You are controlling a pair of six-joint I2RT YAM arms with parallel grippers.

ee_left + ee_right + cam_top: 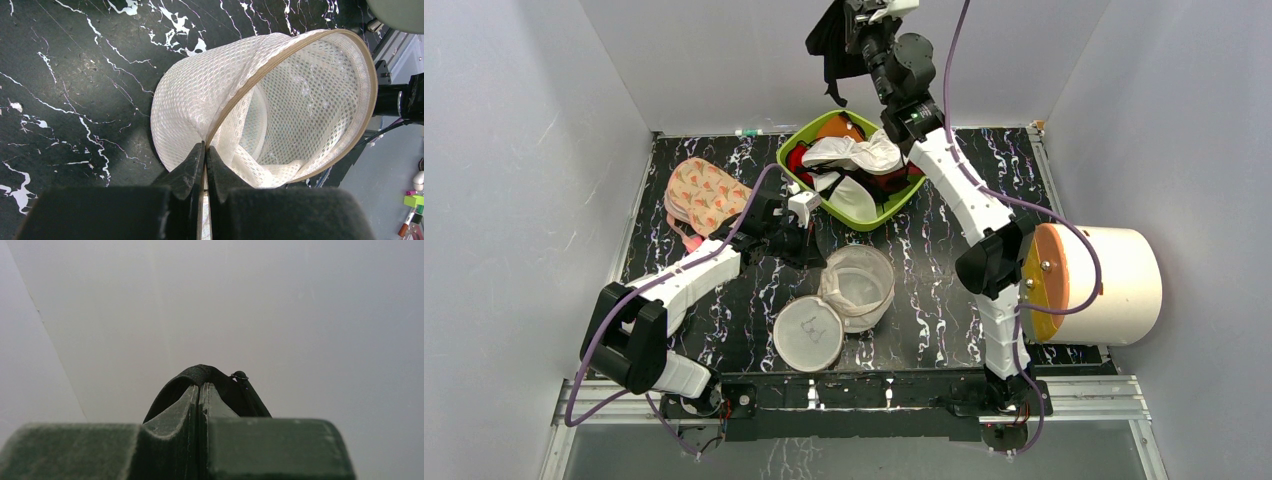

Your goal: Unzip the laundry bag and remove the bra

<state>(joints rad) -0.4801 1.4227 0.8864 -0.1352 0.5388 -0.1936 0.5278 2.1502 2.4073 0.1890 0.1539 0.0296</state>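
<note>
Cream mesh fills my left wrist view: the laundry bag (859,285) stands upright near the middle of the worktop (924,300), a little toward the near edge. Its mouth gapes and nothing shows inside. Its round lid (809,337), the one with the small black mark, lies flat beside it on the near-left side. My left gripper (205,147) is pinched tight on the beige zip tape (250,82) at the rim. I judge that grip is there to pin the bag and hold its mouth open while the other arm draws the contents out.

The right gripper (200,387) is high above the far edge of the worktop, jaws closed on a black strap (200,371) with a small ring on it. In the top camera a dark garment, which I take to be the bra (829,45), hangs beneath it, clear of everything. Holding it by the strap lets the whole piece dangle free instead of snagging on the mesh.

Below it, against the far edge, sits the green basket (796,142) full of other clothing. The peach case (704,195) lies near the far-left corner, with neither arm on it. By my reading the zip is undone and the bra is out. What remains is setting it down, possibly in that basket.
</note>
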